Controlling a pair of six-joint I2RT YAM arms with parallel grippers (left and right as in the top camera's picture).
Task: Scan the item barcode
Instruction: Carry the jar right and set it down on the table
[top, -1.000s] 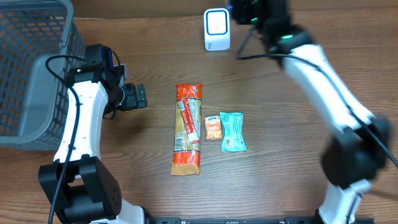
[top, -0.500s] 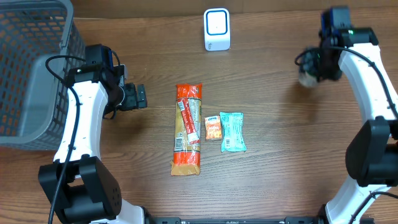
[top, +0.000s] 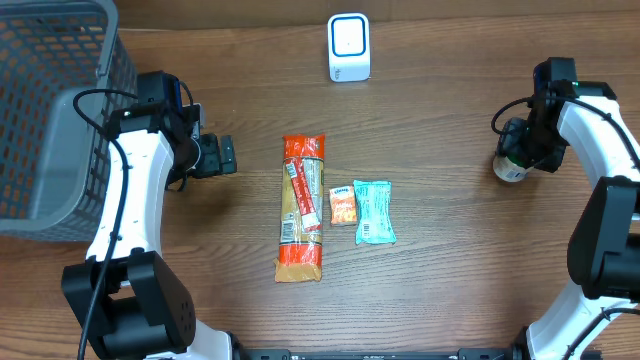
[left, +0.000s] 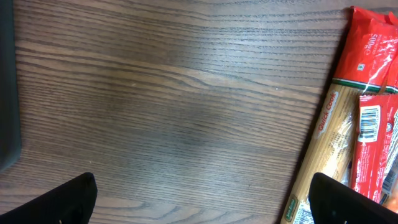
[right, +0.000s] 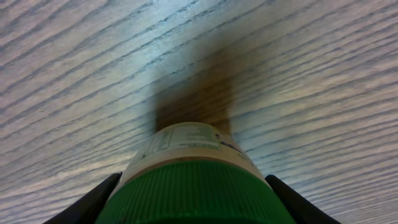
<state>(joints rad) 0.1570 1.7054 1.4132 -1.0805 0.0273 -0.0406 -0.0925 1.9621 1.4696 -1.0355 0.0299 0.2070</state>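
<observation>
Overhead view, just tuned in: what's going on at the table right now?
The right end effector grips a green-capped bottle by its cap on the right side of the table, well away from the white scanner at the back. The left end effector hangs open over bare wood beside the long pasta packet. That packet, a small orange packet and a teal packet lie in the middle, none of them gripped.

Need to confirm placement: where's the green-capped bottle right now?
Overhead view: the green-capped bottle is at the right side of the table, between the fingers of the right gripper, far right of the teal packet and below-right of the white scanner.
</observation>
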